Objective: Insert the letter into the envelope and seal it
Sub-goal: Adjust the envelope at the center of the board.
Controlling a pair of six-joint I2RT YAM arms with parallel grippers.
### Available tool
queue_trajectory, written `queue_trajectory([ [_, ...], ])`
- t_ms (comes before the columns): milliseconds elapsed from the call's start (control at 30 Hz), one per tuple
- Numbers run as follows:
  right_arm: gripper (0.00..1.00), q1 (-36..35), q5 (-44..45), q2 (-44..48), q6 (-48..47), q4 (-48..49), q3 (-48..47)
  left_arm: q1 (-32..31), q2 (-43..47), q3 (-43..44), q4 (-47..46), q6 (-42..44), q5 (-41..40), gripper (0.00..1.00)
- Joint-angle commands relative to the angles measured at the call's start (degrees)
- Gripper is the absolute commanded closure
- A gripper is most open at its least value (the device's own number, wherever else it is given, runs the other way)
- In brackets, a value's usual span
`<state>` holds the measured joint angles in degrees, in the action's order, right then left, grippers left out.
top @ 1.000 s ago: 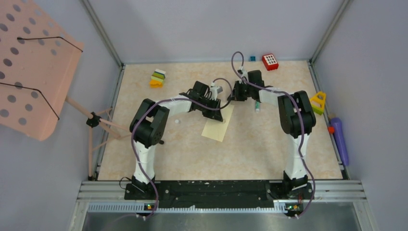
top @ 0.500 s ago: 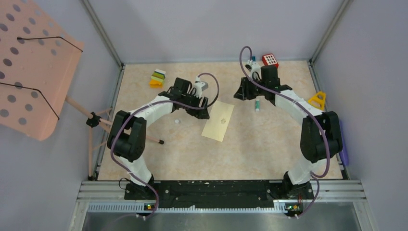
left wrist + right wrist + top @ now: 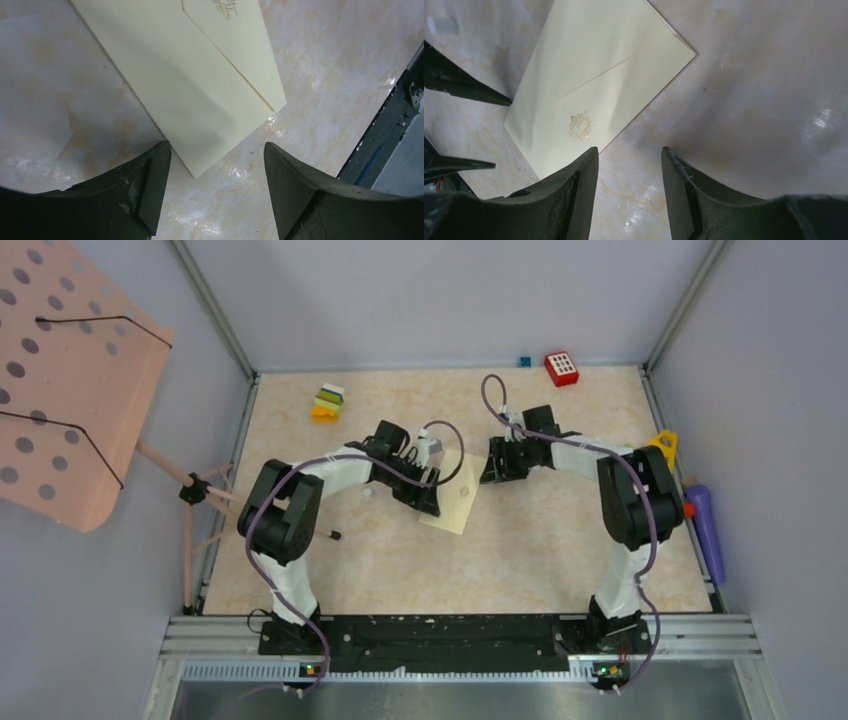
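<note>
The pale yellow envelope (image 3: 458, 502) lies flat on the marbled table, flap folded down, with a small gold mark (image 3: 580, 126) on its face. My left gripper (image 3: 430, 492) hovers over its left edge. In the left wrist view the left gripper (image 3: 215, 150) stands open above one corner of the envelope (image 3: 200, 95), with nothing held. My right gripper (image 3: 493, 470) sits just right of the envelope's upper end. Seen from the right wrist, the right gripper (image 3: 629, 150) is open over bare table beside the envelope (image 3: 599, 70). The letter is out of view.
Stacked coloured blocks (image 3: 327, 402) lie at the back left. A red block (image 3: 561, 368) sits at the back right. A yellow toy (image 3: 660, 447) and a purple object (image 3: 705, 530) line the right edge. A pink perforated stand (image 3: 60, 380) leans outside on the left.
Both arms swung outward from the envelope half a second ago and have come back beside it. The envelope has stayed flat in the same place.
</note>
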<state>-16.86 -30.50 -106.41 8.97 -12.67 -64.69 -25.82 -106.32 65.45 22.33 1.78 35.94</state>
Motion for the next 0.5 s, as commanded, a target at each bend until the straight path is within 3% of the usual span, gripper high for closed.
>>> queue_trajectory([
  [0, 0.50, -0.33, -1.64, -4.77, 3.37, -1.10, -5.11, -1.88, -2.80, -1.53, -0.13, 1.12, 4.04, 0.25],
  [200, 0.49, 0.15, -4.73, -11.83, 6.13, -2.34, -10.06, -4.11, -5.69, -0.99, -0.89, 0.52, 8.35, 0.22],
  [467, 0.46, 0.19, -11.77, -23.78, 7.65, -6.09, -26.34, -8.94, -9.63, 2.17, -0.53, 0.70, 10.09, 0.20],
])
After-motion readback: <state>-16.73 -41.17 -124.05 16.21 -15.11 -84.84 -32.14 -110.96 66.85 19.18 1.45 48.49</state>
